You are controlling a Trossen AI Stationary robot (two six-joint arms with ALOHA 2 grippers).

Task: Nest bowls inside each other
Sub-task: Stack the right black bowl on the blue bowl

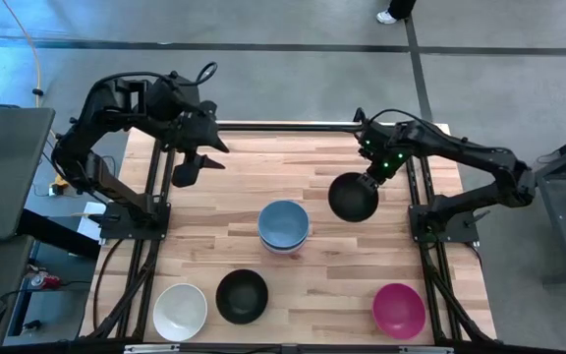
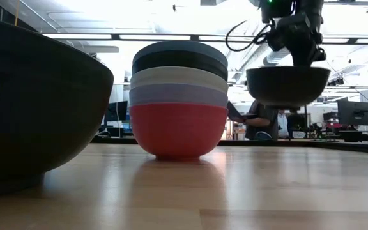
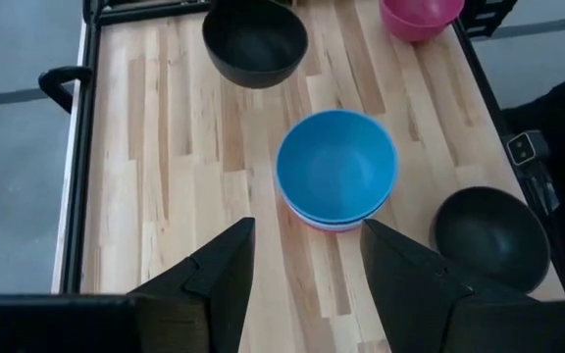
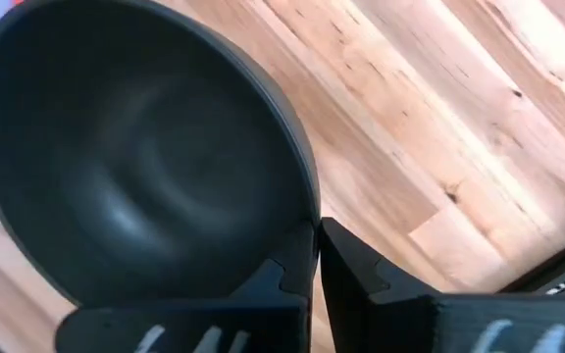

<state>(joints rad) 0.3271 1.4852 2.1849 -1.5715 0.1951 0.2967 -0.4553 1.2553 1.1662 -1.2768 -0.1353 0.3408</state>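
A stack of nested bowls (image 1: pixel 284 226) stands mid-table, blue on top and red at the bottom (image 2: pixel 179 131); the left wrist view also shows this stack (image 3: pixel 336 169). My right gripper (image 1: pixel 373 175) is shut on a black bowl (image 1: pixel 353 197), held in the air to the right of the stack (image 2: pixel 288 85). Near the front edge sit a white bowl (image 1: pixel 181 311), a black bowl (image 1: pixel 241 295) and a magenta bowl (image 1: pixel 399 309), each resting on its base. My left gripper (image 1: pixel 190 165) hovers open over the far-left part of the table. My right gripper pinches the black bowl's rim (image 4: pixel 307 230) on its far-right side, one finger inside (image 4: pixel 278 279) and one outside (image 4: pixel 361 275), coming from above and slanting down. The bowl is lifted clear of the table, upright and roughly level (image 2: pixel 288 85).
Bare wood lies between the stack and the front bowls and along the far-left part (image 1: pixel 234 187). Black frame rails (image 1: pixel 150 197) run along both sides. In the low view the near black bowl (image 2: pixel 30 108) looms at left; people sit in the room behind.
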